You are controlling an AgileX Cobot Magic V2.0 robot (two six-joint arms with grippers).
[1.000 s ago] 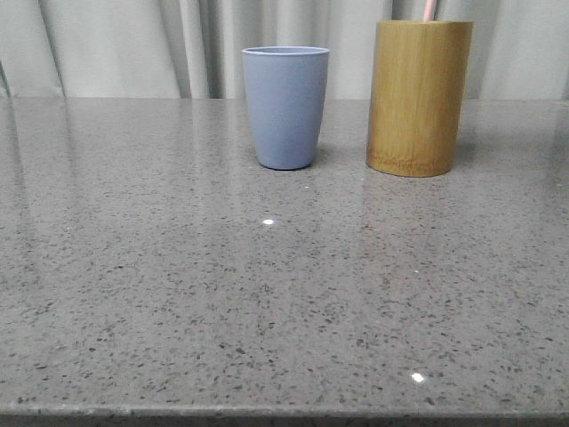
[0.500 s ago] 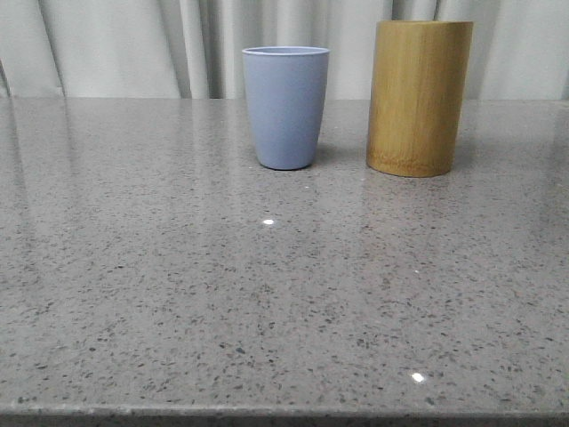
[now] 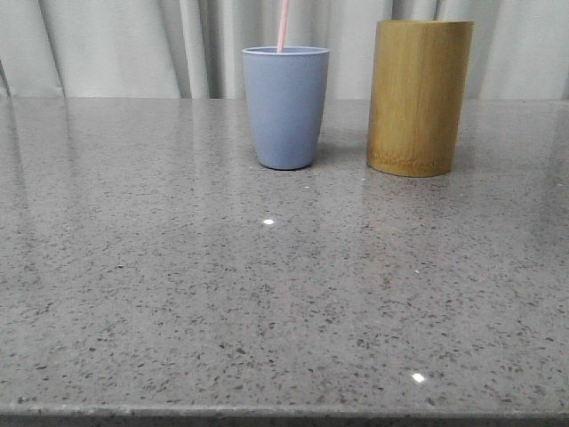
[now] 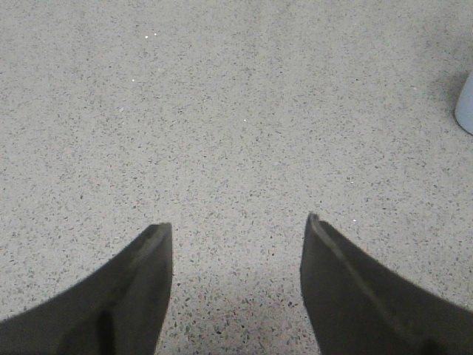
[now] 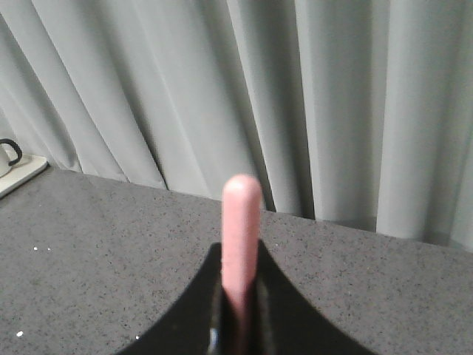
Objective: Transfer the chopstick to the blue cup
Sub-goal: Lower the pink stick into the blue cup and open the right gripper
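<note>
The blue cup point(image 3: 285, 107) stands at the back middle of the table, and a thin pink chopstick point(image 3: 283, 25) rises out of its rim to the top of the front view. My right gripper point(image 5: 241, 255) is shut on the chopstick point(image 5: 241, 237), whose rounded end sticks out past the fingers. Above bare speckled table, my left gripper point(image 4: 238, 229) is open with nothing between its fingers; an edge of the blue cup point(image 4: 465, 107) shows off to one side. Neither gripper shows in the front view.
A taller yellow-brown bamboo cylinder point(image 3: 419, 98) stands just right of the blue cup. Grey curtains point(image 3: 116, 44) hang behind the table. A white tray with a dark handle on it point(image 5: 11, 166) sits at the table's far edge in the right wrist view.
One second ago a pink stick stood above the bamboo cylinder. Half a second ago none showed. Now the pink chopstick stands in the blue cup.
</note>
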